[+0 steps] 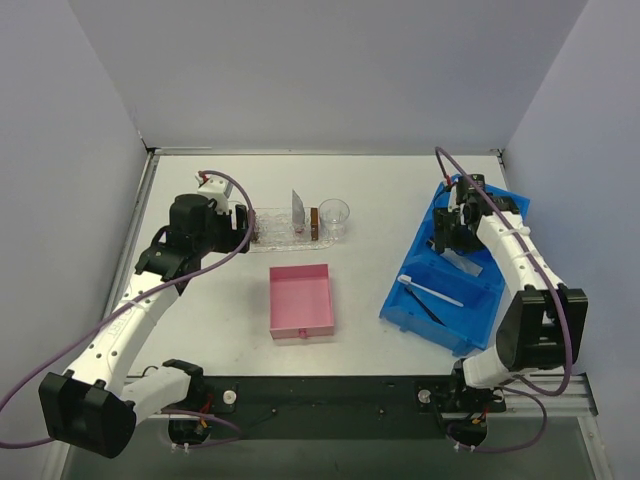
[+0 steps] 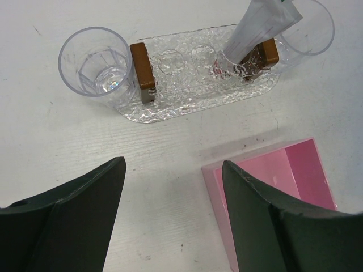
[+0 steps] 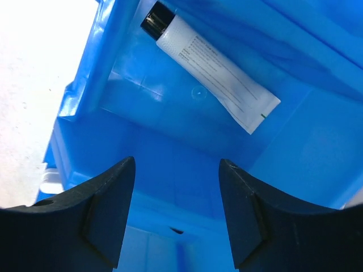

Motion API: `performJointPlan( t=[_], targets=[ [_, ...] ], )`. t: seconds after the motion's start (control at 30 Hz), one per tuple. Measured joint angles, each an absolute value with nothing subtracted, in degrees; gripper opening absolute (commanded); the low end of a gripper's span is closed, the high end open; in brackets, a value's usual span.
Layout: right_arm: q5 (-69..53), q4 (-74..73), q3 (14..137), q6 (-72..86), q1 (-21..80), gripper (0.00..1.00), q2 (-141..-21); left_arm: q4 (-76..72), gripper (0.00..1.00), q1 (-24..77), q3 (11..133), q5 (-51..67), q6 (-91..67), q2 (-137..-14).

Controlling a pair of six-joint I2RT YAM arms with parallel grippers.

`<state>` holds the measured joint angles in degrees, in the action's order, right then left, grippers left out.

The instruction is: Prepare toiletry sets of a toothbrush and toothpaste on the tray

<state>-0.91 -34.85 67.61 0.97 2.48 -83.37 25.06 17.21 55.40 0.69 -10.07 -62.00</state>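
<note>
**Desk:** Where is the toothpaste, taking the tray as your mark?

**Operator:** One toothpaste tube is on the tray. It stands tilted at the right end, clear of the brown block there. I reckon the tray is what keeps it upright. The second tube is well apart from the tray, off beyond that same end, lying flat on the floor of the blue bin. A white toothbrush lies in the bin too.

**Desk:** And your grippers?

**Operator:** My right gripper hangs in the bin just short of the lying tube. Its jaws are apart with nothing between them. I judge it is lining up to pick the tube. My left gripper sits just at the left end of the tray with its jaws spread wide and empty. It touches nothing, so I read it as waiting clear of the drop spot.

**Desk:** How does the tube look for a grasp?

**Operator:** It's a pale tube with a black cap, small print along the body and a flat crimped tail. It lies at a slant to my fingers. I'd expect it to be thin and soft, so it could slide on the smooth plastic if I pinch it off-centre.
</note>
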Motion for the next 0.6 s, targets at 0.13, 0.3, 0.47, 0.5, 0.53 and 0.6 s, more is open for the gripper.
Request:
performJointPlan(
  t=[0.13, 0.3, 0.47, 0.5, 0.53, 0.6],
  targets=[
    [-4.36, -34.94, 67.70, -4.71, 1.39, 0.56, -88.71, 25.06, 0.79, 17.19, 55.40, 0.69, -9.82, -62.00],
    [-7.66, -34.54, 68.47, -10.11, 0.64, 0.56, -93.60, 25.08, 0.79, 17.19, 55.40, 0.64, -9.21, -61.84],
    [-9.96, -34.44, 69.87, -14.20, 0.40, 0.56, -96.14, 25.08, 0.79, 17.17, 55.40, 0.64, -8.49, -61.49],
    [-10.35, -34.44, 70.24, -14.92, 0.40, 0.56, -96.79, 25.08, 0.79, 17.15, 55.40, 0.64, -8.43, -61.45],
    [-10.74, -34.44, 70.59, -15.51, 0.40, 0.56, -97.47, 25.08, 0.79, 17.15, 55.40, 0.64, -8.36, -61.43],
    [-11.09, -34.04, 70.83, -16.62, 0.40, 0.56, -98.61, 25.08, 0.79, 17.15, 55.40, 0.67, -8.27, -61.41]
  ],
)
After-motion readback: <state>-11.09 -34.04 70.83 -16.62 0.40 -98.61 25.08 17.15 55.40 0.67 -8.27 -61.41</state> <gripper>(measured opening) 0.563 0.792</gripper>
